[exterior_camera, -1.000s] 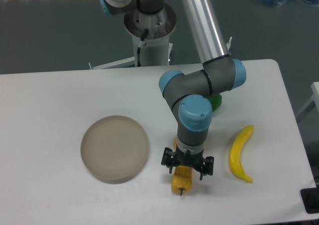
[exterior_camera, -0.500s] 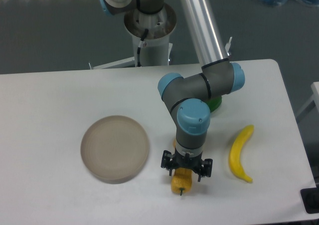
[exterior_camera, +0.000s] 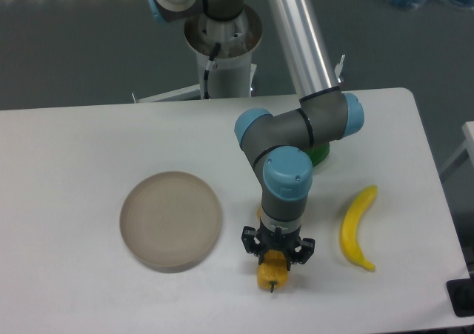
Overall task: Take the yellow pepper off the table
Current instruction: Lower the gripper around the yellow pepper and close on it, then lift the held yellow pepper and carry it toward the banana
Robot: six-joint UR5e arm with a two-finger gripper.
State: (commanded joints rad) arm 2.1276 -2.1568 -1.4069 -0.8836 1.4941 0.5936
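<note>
The yellow pepper (exterior_camera: pixel 271 274) lies on the white table (exterior_camera: pixel 67 201) near the front edge, its dark stem pointing toward the camera. My gripper (exterior_camera: pixel 277 255) points straight down over it. Its fingers are closed in on the pepper's upper part, one on each side. The top of the pepper is hidden under the gripper. The pepper still looks to rest on the table.
A round grey-beige plate (exterior_camera: pixel 171 220) lies left of the gripper. A yellow banana (exterior_camera: pixel 355 226) lies to the right. A green item (exterior_camera: pixel 320 154) and a bit of an orange item (exterior_camera: pixel 260 212) show behind the arm. The table's front edge is close below the pepper.
The gripper's fingers have drawn in from a wide spread to close on the pepper. The arm has shifted very slightly.
</note>
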